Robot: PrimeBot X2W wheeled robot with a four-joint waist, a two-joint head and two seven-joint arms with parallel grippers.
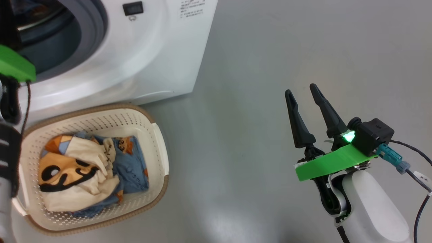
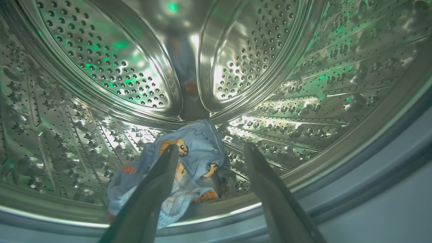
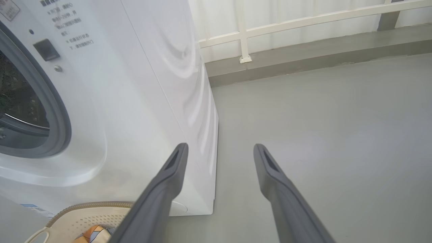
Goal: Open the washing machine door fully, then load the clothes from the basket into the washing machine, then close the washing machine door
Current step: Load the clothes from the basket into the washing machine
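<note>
Left gripper (image 2: pixel 211 145) gapes empty inside the drum (image 2: pixel 101 67) with a blue garment (image 2: pixel 202 140) lying just before it, right gripper (image 1: pixel 301 88) hangs wide and empty over the floor (image 1: pixel 270 50), other clothes (image 1: pixel 77 168) sit in the basket (image 1: pixel 159 135).

The washing machine (image 1: pixel 152 60) was white, its drum (image 2: pixel 101 67) shiny perforated steel. At the left wrist view's lower centre, a light blue garment (image 2: pixel 199 148) bore orange figures. The cream perforated basket (image 1: pixel 101 123) had a brown rim; the cloth (image 1: pixel 91 155) in it was cream, printed orange and black.
</note>
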